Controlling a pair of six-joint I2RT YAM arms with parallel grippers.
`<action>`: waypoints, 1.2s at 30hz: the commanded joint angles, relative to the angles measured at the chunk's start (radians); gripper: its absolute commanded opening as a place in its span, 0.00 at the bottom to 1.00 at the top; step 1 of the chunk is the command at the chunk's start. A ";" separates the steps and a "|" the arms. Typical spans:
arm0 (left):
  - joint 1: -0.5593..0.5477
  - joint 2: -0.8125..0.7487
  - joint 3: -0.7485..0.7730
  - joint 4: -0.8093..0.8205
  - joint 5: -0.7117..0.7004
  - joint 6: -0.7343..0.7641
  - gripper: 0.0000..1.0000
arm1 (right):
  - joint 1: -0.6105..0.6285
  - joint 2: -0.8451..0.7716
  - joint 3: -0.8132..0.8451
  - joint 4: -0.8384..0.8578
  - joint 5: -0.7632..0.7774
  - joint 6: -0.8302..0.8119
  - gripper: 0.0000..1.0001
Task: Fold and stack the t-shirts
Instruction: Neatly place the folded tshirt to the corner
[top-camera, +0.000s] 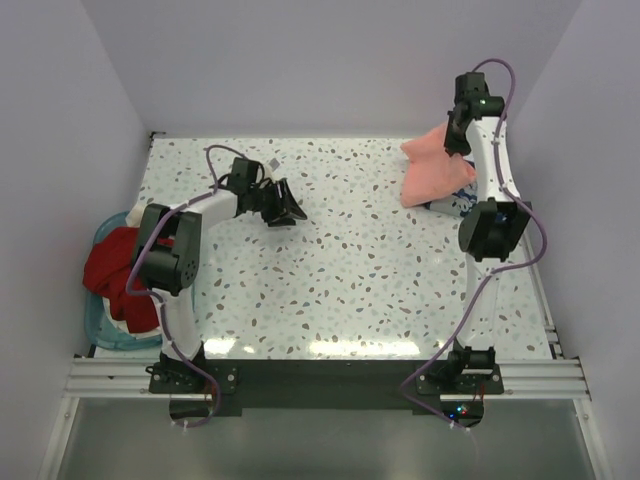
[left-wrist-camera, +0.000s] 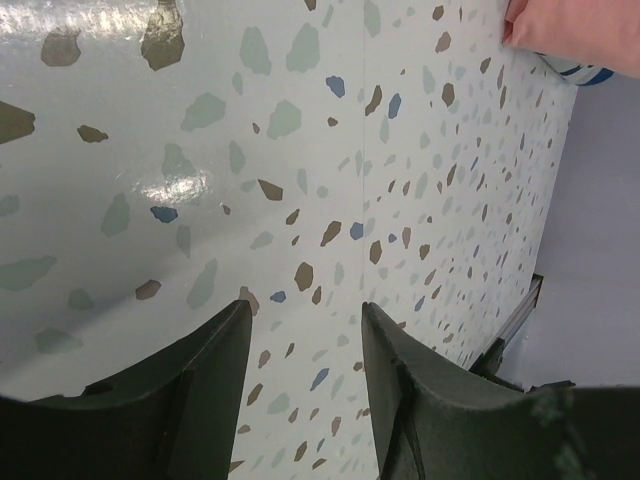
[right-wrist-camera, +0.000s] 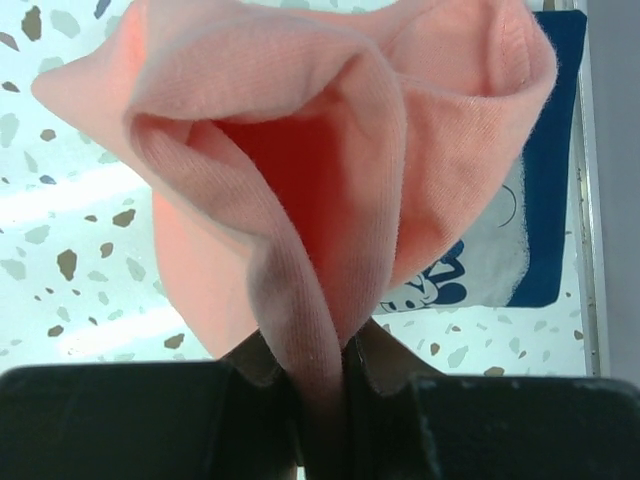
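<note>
My right gripper (top-camera: 455, 140) is shut on the salmon-pink t-shirt (top-camera: 435, 170) and holds it bunched and hanging at the table's back right; in the right wrist view the pink cloth (right-wrist-camera: 300, 180) is pinched between the jaws (right-wrist-camera: 322, 350). Under it lies the folded whitish-grey t-shirt with navy blue cartoon print (right-wrist-camera: 520, 240), also seen from above (top-camera: 455, 203). My left gripper (top-camera: 285, 207) is open and empty over bare table at the back left; its fingers (left-wrist-camera: 410, 400) frame only the speckled tabletop. A dark red t-shirt (top-camera: 115, 275) and cream cloth (top-camera: 125, 310) lie in the basket.
A teal plastic basket (top-camera: 95, 330) sits at the table's left edge holding shirts. Pale lavender walls close in the table at the back and sides. The speckled tabletop (top-camera: 350, 270) stretches between the arms.
</note>
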 joint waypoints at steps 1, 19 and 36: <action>0.011 0.007 0.043 0.048 0.014 -0.017 0.52 | -0.036 -0.113 0.070 0.016 -0.051 -0.004 0.00; 0.011 0.016 0.073 0.028 0.017 -0.006 0.52 | -0.131 -0.097 -0.050 0.027 -0.117 -0.001 0.00; 0.011 -0.039 0.118 -0.020 -0.023 0.056 0.52 | -0.165 -0.044 -0.152 0.103 0.219 0.011 0.99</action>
